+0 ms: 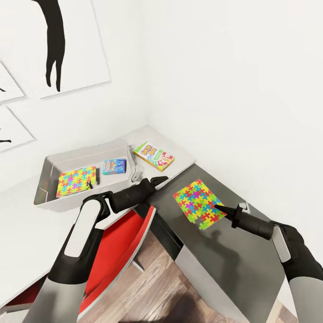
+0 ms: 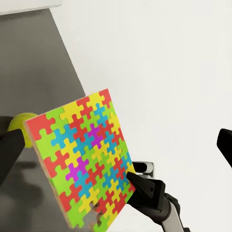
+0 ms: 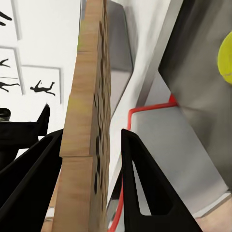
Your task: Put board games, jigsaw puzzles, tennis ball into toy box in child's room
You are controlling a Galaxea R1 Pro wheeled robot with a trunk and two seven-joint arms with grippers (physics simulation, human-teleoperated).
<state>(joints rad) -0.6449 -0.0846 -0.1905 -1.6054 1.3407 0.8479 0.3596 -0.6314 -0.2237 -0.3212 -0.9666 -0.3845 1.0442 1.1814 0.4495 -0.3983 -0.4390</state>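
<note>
My right gripper [image 1: 220, 207] is shut on the corner of a multicoloured jigsaw puzzle [image 1: 198, 203], holding it tilted above the table's dark grey wing [image 1: 233, 264]. In the right wrist view the puzzle's wooden edge [image 3: 89, 96] stands between the fingers. My left gripper [image 1: 159, 181] is open and empty, pointing at the held puzzle [image 2: 82, 154]. The tennis ball [image 2: 21, 126] lies on the dark wing behind the puzzle. The toy box [image 1: 83, 151] on the light grey wing holds the other jigsaw puzzle [image 1: 76, 181] and a blue board game [image 1: 114, 166]. A green-edged board game [image 1: 154, 156] lies beside the box.
A red chair [image 1: 121, 251] is tucked under the table between my arms. White walls meet in the corner behind the table. Black silhouette pictures [image 1: 58, 40] hang at the left. Wood-plank floor [image 1: 152, 287] shows below.
</note>
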